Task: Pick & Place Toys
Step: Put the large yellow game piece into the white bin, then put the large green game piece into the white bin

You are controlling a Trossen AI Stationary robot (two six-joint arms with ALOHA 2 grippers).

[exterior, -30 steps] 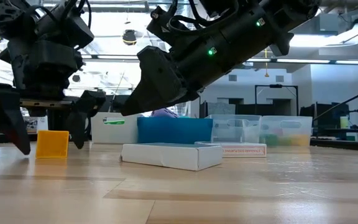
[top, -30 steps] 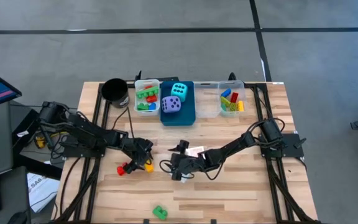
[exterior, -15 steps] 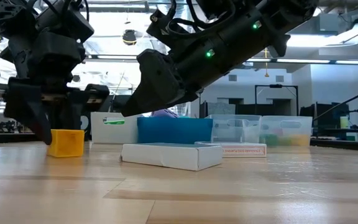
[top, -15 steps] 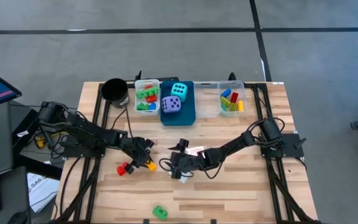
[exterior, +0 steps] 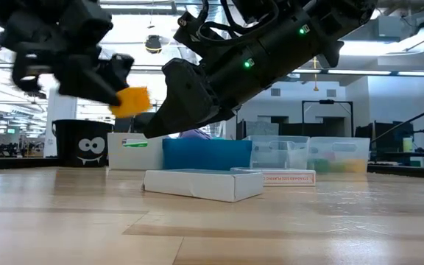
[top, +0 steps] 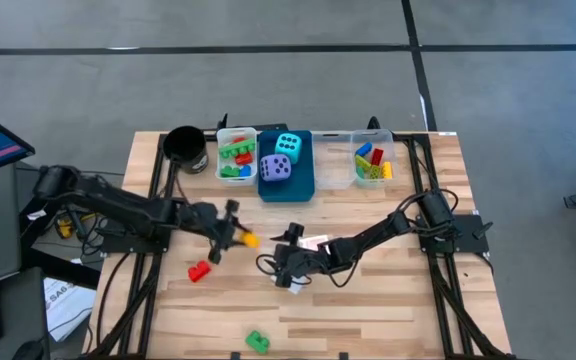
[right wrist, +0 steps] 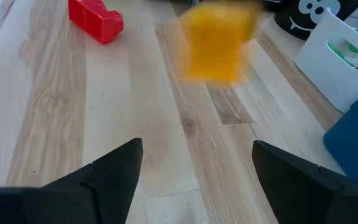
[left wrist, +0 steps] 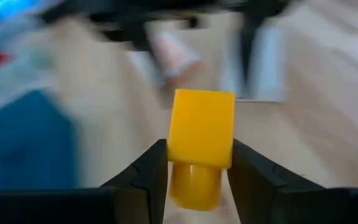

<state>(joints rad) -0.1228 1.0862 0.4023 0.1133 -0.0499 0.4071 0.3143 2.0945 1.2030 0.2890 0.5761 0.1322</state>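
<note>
Grey tiled floor [top: 268,70], wooden table [top: 388,300], bright ceiling lights [exterior: 403,48]

- Yellow brick [left wrist: 201,146]: pinched between the left gripper's fingers [left wrist: 146,177], lifted clear of the worktop [top: 398,300].
- Red brick [top: 199,270]: lying on the worktop, left of centre.
- Green brick [top: 257,341]: at the near edge.
- White boxes [exterior: 203,183]: flat at centre.
- Cyan die [top: 288,145] and purple die [top: 275,169]: in the far blue bin [top: 303,185].

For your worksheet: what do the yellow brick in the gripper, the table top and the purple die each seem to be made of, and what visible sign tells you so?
Yellow brick: probably hard plastic; smooth, even colour, moulded stud.
Table top: wood, seemingly sealed; grain lines and joined planks show.
Purple die: possibly foam or soft plastic; matt, rounded corners, but the look leaves it open.
</note>
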